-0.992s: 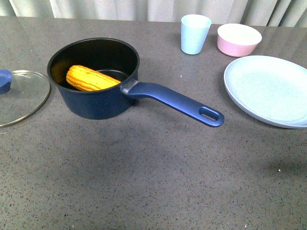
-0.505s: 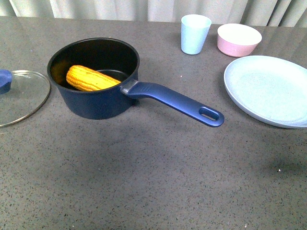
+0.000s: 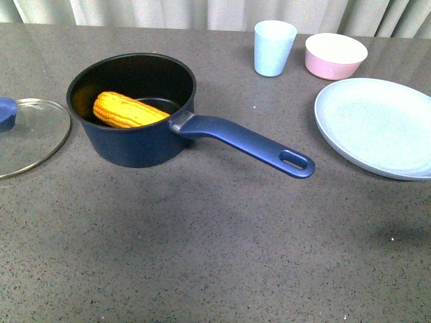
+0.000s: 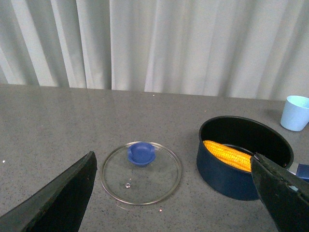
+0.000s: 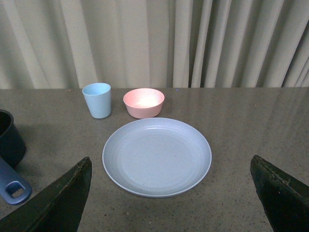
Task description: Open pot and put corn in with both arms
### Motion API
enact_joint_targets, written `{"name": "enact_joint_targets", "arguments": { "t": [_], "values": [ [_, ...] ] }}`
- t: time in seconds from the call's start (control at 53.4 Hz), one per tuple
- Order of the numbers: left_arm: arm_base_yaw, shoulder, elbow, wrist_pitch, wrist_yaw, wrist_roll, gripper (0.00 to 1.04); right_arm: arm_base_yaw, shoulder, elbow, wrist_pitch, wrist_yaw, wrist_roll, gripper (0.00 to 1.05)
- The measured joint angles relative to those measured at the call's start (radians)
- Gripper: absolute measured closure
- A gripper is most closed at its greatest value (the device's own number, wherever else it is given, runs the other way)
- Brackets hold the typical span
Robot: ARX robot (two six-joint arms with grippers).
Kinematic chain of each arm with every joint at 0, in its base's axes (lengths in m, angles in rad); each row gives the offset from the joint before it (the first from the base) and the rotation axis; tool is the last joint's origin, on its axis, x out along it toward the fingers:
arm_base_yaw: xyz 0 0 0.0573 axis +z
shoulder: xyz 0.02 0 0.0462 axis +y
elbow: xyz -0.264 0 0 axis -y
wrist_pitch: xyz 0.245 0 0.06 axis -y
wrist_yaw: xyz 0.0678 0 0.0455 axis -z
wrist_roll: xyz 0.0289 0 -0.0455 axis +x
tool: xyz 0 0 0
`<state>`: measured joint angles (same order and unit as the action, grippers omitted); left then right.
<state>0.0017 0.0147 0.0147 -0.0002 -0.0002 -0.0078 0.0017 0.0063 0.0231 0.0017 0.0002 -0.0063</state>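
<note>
The dark navy pot (image 3: pixel 138 145) stands open on the grey table, its long handle (image 3: pixel 249 143) pointing toward the front right. The yellow-orange corn (image 3: pixel 128 110) lies inside it, also seen in the left wrist view (image 4: pixel 228 154). The glass lid with blue knob (image 3: pixel 27 134) lies flat to the pot's left, and in the left wrist view (image 4: pixel 141 171). My left gripper (image 4: pixel 176 203) is open and empty, raised above the table near lid and pot. My right gripper (image 5: pixel 171 200) is open and empty, raised in front of the plate. Neither gripper shows in the front view.
A pale blue plate (image 3: pixel 380 124) lies at the right, a pink bowl (image 3: pixel 335 55) and a light blue cup (image 3: pixel 273 47) behind it. Curtains hang beyond the table's far edge. The pot's handle end shows in the right wrist view (image 5: pixel 13 188).
</note>
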Motion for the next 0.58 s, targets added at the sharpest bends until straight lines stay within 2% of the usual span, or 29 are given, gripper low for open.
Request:
{"name": "enact_joint_targets", "arguments": {
  "t": [0.58],
  "values": [
    [0.000,0.000,0.000,0.000,0.000,0.000,0.09,0.000,0.000,0.000,0.000,0.000,0.000,0.09]
  ]
}}
